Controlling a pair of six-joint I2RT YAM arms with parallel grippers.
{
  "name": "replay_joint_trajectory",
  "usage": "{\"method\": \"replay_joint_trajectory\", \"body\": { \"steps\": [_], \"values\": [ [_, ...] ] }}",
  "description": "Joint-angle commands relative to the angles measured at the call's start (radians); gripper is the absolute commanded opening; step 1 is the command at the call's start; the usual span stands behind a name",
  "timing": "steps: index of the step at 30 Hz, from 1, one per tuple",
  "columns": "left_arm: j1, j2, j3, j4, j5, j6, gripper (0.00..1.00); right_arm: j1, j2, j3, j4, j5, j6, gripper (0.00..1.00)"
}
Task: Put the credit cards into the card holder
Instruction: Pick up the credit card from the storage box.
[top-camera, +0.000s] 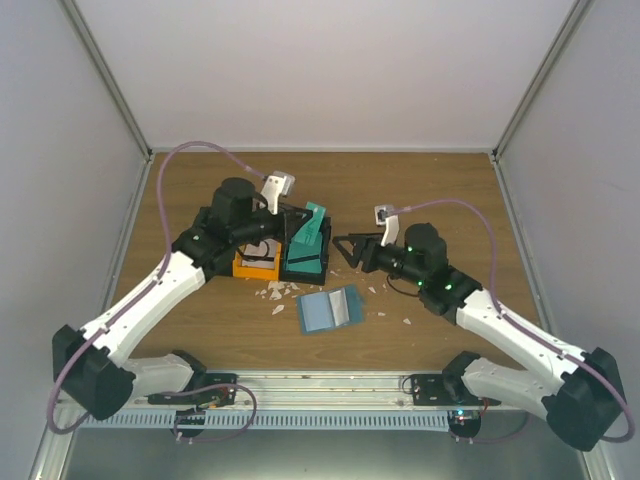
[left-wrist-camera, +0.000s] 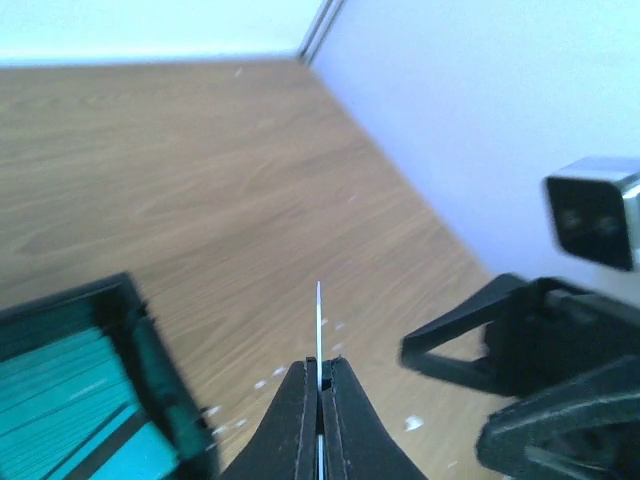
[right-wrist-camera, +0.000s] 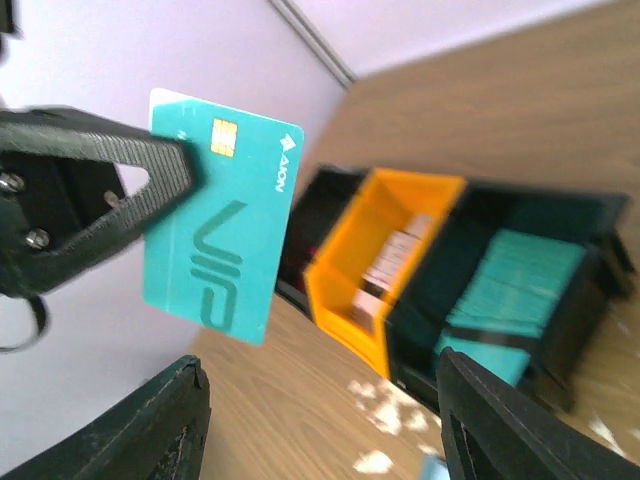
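Note:
My left gripper (top-camera: 300, 224) is shut on a teal credit card (top-camera: 316, 216) with a gold chip and "VIP" print, held up in the air above the bins. In the left wrist view the card (left-wrist-camera: 319, 315) shows edge-on between the closed fingers of the left gripper (left-wrist-camera: 319, 366). In the right wrist view the card (right-wrist-camera: 222, 235) faces the camera, pinched at its left edge by a left finger (right-wrist-camera: 120, 195). My right gripper (top-camera: 344, 251) is open and empty, pointing at the card from the right; it also shows in the right wrist view (right-wrist-camera: 320, 420). The dusty-blue card holder (top-camera: 328, 309) lies open on the table, below both grippers.
An orange bin (top-camera: 256, 265) holds white cards with red print (right-wrist-camera: 392, 268). Beside it a black bin (top-camera: 303, 266) holds a teal stack (right-wrist-camera: 515, 290). Small white scraps (top-camera: 280, 292) lie on the wood around the holder. Grey walls stand at the sides and back.

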Motion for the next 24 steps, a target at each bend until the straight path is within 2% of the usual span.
{"method": "replay_joint_trajectory", "body": {
  "steps": [1, 6, 11, 19, 21, 24],
  "values": [
    [-0.003, -0.09, -0.06, 0.262, 0.103, -0.278, 0.0, -0.03, -0.016, 0.012, 0.2, -0.161, 0.059, 0.62],
    [-0.003, -0.156, -0.15, 0.408, 0.162, -0.446, 0.0, -0.032, 0.014, 0.017, 0.332, -0.263, 0.136, 0.53],
    [-0.002, -0.186, -0.199, 0.471, 0.191, -0.525, 0.0, -0.032, 0.03, -0.023, 0.513, -0.347, 0.229, 0.42],
    [-0.002, -0.203, -0.233, 0.523, 0.231, -0.569, 0.0, -0.032, 0.077, -0.027, 0.557, -0.383, 0.282, 0.24],
    [-0.002, -0.218, -0.243, 0.526, 0.224, -0.568, 0.0, -0.033, 0.075, -0.024, 0.537, -0.368, 0.276, 0.23],
    [-0.002, -0.237, -0.249, 0.509, 0.197, -0.55, 0.0, -0.033, 0.055, -0.031, 0.49, -0.319, 0.261, 0.3]
  ]
}}
